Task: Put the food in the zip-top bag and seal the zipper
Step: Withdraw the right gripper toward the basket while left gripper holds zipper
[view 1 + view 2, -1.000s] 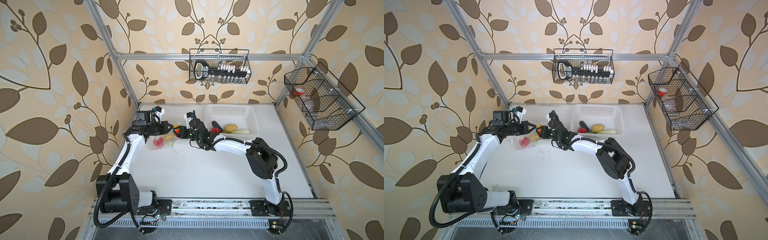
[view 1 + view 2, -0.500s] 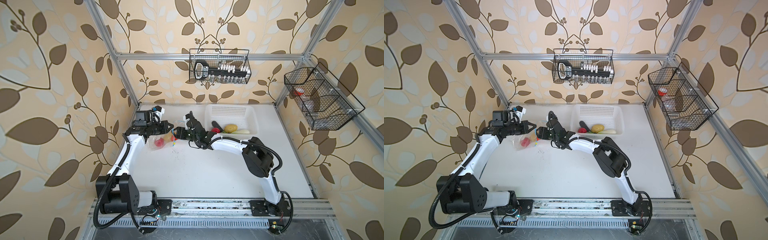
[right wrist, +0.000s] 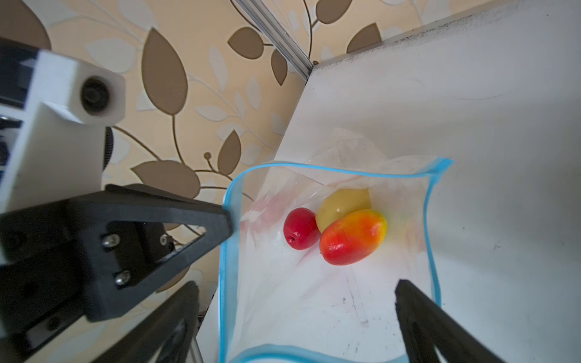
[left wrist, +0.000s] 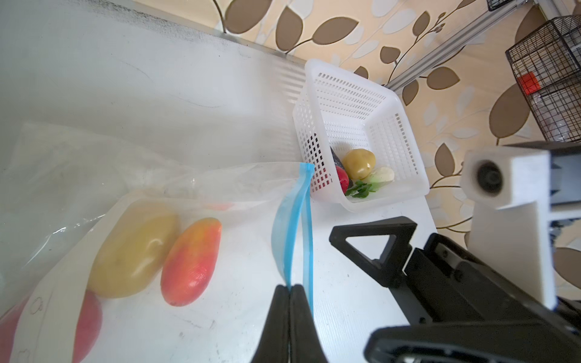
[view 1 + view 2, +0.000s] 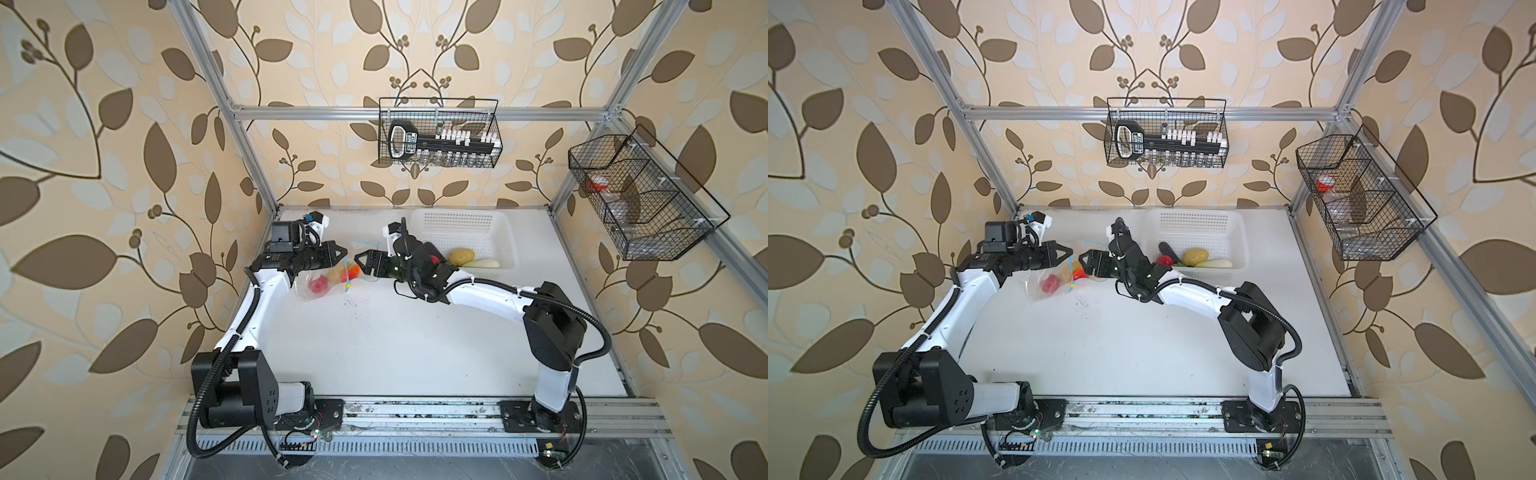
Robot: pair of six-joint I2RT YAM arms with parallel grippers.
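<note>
left fingers (image 4: pixel 276 317) clamped on zipper (image 4: pixel 294 226), right fingers (image 3: pixel 421 317) apart by zip-top bag (image 3: pixel 298 301), likely eggplant (image 5: pixel 1168 248) half hidden in basket (image 5: pixel 1192 222)

Both white arms (image 5: pixel 486 297) have black joints (image 5: pixel 555 332), ribbed black cables (image 5: pixel 604 332) and black triangular fingers (image 3: pixel 176 217) (silver screws (image 3: pixel 110 240) showing).

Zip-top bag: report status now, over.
Left gripper shut on light-blue zipper strip, mouth open. Right gripper open, empty, at mouth. Clear plastic zip-top bag holds red tomato, yellow potato, red-yellow fruit; four pieces in white perforated basket. Nothing blocking the mouth.
</note>
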